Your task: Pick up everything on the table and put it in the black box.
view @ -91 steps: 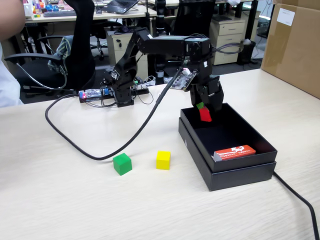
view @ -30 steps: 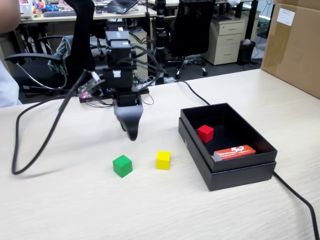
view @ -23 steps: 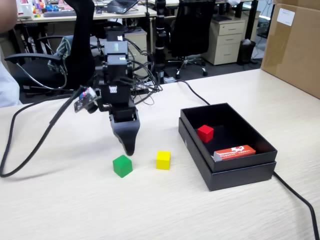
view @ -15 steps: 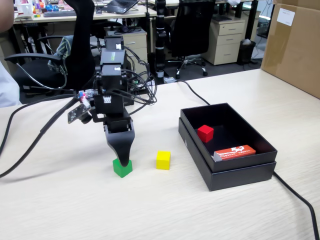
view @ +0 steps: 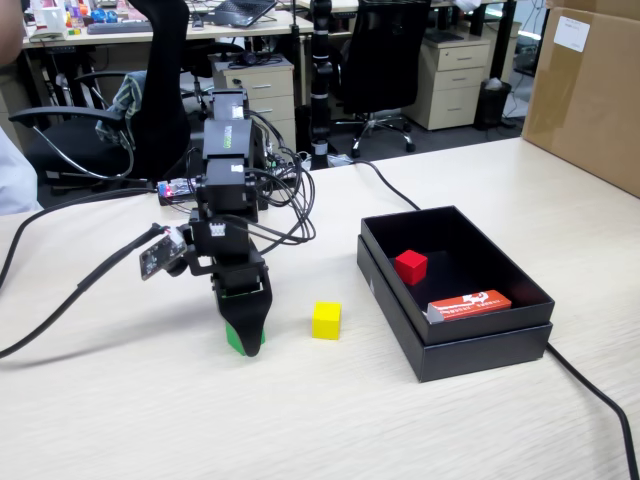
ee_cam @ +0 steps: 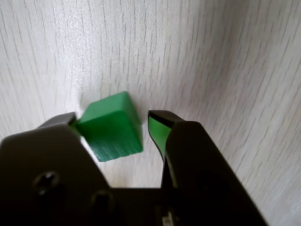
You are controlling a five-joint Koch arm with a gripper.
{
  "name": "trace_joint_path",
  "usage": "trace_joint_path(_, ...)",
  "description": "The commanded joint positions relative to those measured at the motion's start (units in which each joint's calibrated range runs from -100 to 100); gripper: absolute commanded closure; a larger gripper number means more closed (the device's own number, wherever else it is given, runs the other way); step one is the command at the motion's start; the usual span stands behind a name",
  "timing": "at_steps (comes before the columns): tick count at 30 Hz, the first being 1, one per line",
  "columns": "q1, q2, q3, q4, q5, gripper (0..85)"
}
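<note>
The green cube [ee_cam: 111,127] sits at lower left of the fixed view, skewed between the parted jaws of the gripper [ee_cam: 113,123]: touching one, clear of the other. Closing on its corners may twist it out. The yellow cube [view: 326,320] waits nearby, beside the black box [view: 395,300].

White print on the flat orange-red packet [view: 469,305] in the black box [view: 455,350], too small to read; a white label on the brown cardboard box [view: 571,34], blank or illegible; no readable text anywhere else, wrist view included.
</note>
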Motion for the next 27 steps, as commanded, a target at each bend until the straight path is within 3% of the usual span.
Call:
trace_joint_path(1,0.05,-1.34,2.59,0.93,-0.05,67.7)
trace_joint_path(7,0.05,-3.29,-0.13,0.41,0.44,84.2)
trace_joint_path(10,1.66,-15.8,-6.75,0.33,1.12,84.6)
trace_joint_path(12,6.59,-34.27,-11.19,0.33,3.42,84.6)
trace_joint_path(17,13.43,-47.58,-11.64,0.24,6.11,84.6)
trace_joint_path(23,21.59,-48.04,-6.75,0.24,9.57,84.6)
trace_joint_path(27,24.32,-39.78,-0.76,0.24,10.89,84.6)
